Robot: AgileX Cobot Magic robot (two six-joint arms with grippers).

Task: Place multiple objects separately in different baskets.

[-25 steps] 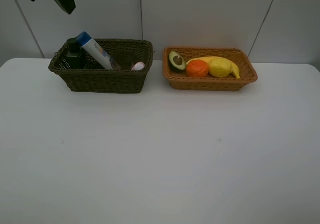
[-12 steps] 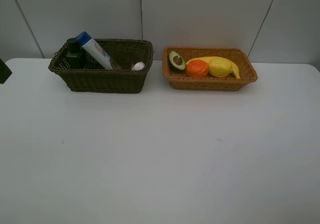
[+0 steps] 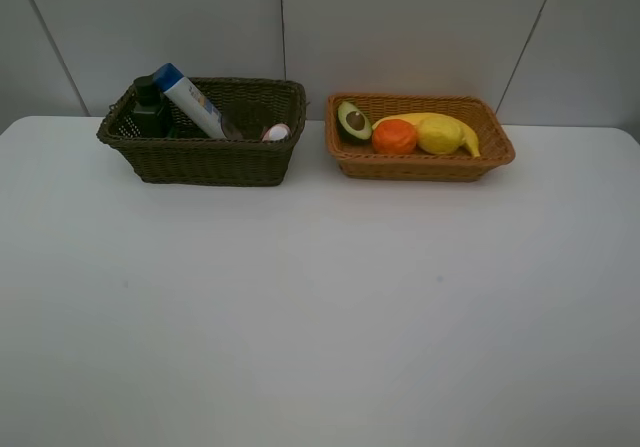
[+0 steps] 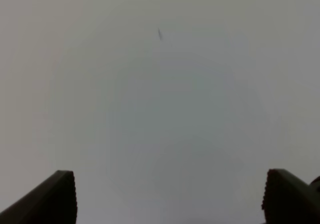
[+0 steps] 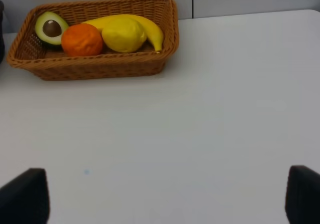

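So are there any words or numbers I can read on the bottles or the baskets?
No text can be read anywhere.
White bottle with the blue cap: faint marks on its side, too small and blurred to read.
Dark green bottle: no label can be made out.
Dark basket and orange basket: plain wicker, no writing.
Fruit: no stickers show.

I see only the white cap of the pink bottle [image 3: 277, 132] above the dark basket [image 3: 205, 157] rim; the dark green bottle [image 3: 149, 112] shows just its upper part.
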